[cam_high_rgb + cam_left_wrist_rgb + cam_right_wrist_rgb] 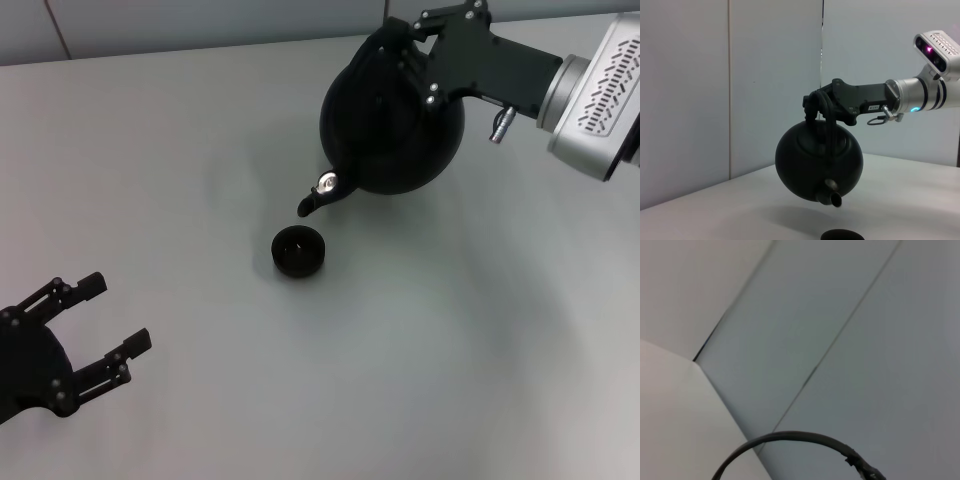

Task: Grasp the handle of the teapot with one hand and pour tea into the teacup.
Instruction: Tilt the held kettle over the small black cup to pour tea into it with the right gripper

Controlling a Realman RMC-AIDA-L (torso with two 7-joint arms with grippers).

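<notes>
The round black teapot (395, 130) hangs above the table at the back right, tipped forward. Its short spout (312, 200) points down toward the teacup (298, 250), a small dark bowl standing just below and in front of it. My right gripper (405, 45) is shut on the arched handle (822, 105) at the top of the pot. From the left wrist view the teapot (817, 160) is tilted in the air, with the spout (832, 197) above the teacup (842, 235) rim. My left gripper (118, 312) rests open at the near left, holding nothing.
The grey table (450, 350) spreads around the cup, and a pale wall (700, 100) rises behind it. The right wrist view holds only wall panels, part of the table and a thin dark curved arc (790, 436).
</notes>
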